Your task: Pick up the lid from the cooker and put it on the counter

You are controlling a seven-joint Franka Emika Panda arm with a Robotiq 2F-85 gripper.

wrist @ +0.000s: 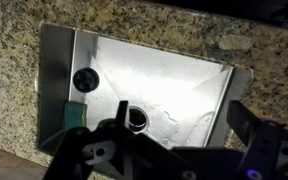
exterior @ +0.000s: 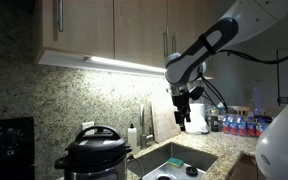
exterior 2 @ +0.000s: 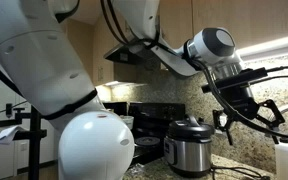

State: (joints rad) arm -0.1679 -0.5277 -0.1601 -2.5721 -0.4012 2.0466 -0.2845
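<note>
1. Black stove (exterior: pixel 6 145): left of the cooker, at the frame edge in an exterior view.

2. Squat cylindrical cooker, shiny stainless steel with black rim and base (exterior: pixel 92 160) (exterior 2: pixel 189 155): stands on the speckled beige-brown granite counter (exterior: pixel 222 157), against the matching granite backsplash (exterior: pixel 24 90). It serves as the reference for all entries.

3. Round black domed lid with raised top handle (exterior: pixel 92 134) (exterior 2: pixel 189 126): seated on top of the cooker and covering it in both exterior views. Nothing touches it.

4. Small pale dispenser bottle (exterior: pixel 132 135): just right of the cooker.

5. Steel tap (exterior: pixel 146 120): right of the cooker, behind the sink.

6. Rectangular steel sink set into the counter (exterior: pixel 169 158) (wrist: pixel 174 80): right of the cooker. The wrist view looks straight down into it and shows a round drain (wrist: pixel 136 118), a black round item (wrist: pixel 84 78) and a green object (wrist: pixel 72 118) near one wall.

7. Black Robotiq gripper (exterior: pixel 187 118) (exterior 2: pixel 246 118) (wrist: pixel 169 150) on a white arm: right of the cooker and higher than the lid, well apart from it, hanging over the sink. The jaws are spread wide, with nothing between them.

8. Row of small bottles (exterior: pixel 234 125): far right of the cooker, beyond the sink.
</note>
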